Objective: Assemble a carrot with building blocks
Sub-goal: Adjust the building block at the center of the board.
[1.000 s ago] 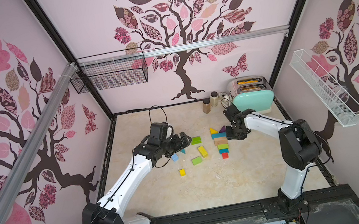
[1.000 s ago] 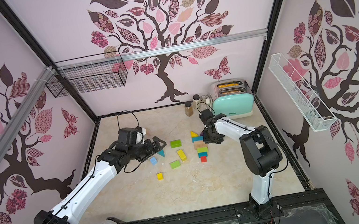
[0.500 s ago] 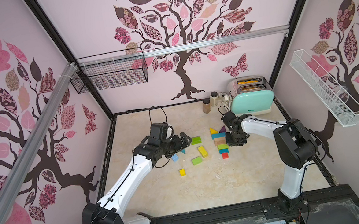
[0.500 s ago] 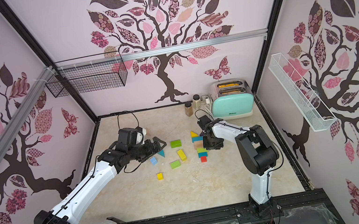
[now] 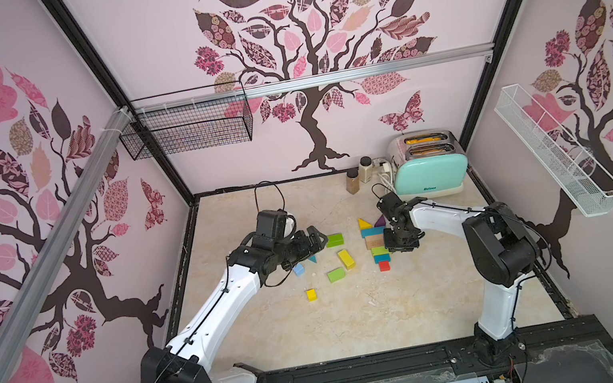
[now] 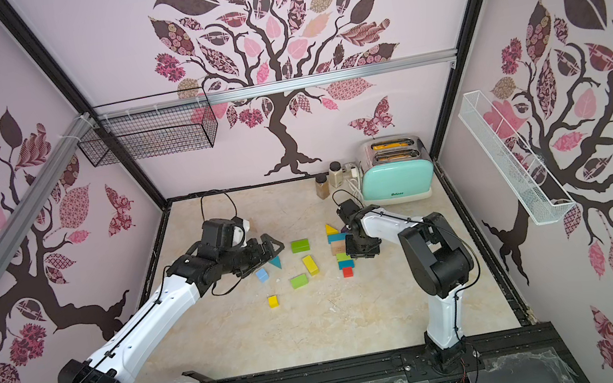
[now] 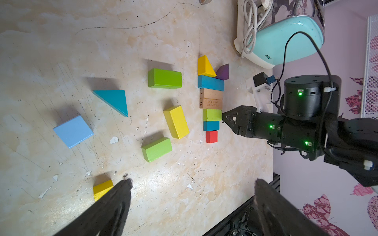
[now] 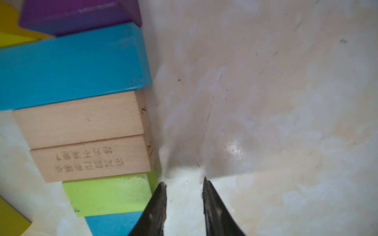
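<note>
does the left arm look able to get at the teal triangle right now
Probably yes. The left gripper is open and close to the teal triangle, which lies flat with nothing on or against it; the light blue block sits apart from it.

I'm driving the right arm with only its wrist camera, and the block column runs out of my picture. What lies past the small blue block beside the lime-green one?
Observer: One small red wooden cube, touching that small blue block; it ends the column.
Operator: Is the left gripper near it?
Observer: No. The left gripper is wide open and empty, clear of the column.
Operator: Anything loose close by?
Observer: A yellow rectangular wooden block, lying tilted beside the lime-green block without touching it.
</note>
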`<state>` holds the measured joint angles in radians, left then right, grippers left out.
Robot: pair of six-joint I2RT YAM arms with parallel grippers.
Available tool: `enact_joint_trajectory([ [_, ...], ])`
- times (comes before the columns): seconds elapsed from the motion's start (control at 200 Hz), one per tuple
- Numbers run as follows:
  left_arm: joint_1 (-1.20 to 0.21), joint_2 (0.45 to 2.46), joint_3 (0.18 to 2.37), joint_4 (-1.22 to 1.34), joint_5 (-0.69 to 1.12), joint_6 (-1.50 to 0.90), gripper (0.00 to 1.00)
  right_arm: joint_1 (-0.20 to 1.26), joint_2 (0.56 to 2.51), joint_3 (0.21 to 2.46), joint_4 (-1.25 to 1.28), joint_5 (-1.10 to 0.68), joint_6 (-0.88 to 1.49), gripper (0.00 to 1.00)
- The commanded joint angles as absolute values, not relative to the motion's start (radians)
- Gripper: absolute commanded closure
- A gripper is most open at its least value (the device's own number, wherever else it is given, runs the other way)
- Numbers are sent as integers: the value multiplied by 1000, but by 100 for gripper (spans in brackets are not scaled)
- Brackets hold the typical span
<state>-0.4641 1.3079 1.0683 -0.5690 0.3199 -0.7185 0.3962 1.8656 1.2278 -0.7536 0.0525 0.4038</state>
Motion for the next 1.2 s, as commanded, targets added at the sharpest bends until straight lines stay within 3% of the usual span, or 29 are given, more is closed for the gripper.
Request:
enact_joint_trajectory([
  [0.0, -459, 1297, 1055, -554, 319, -720, 2, 397, 1875, 1229, -743, 40, 411, 67],
  [1.195, -460, 1313, 1059, -548, 324, -713, 2, 400, 1894, 1235, -736, 28, 411, 67],
])
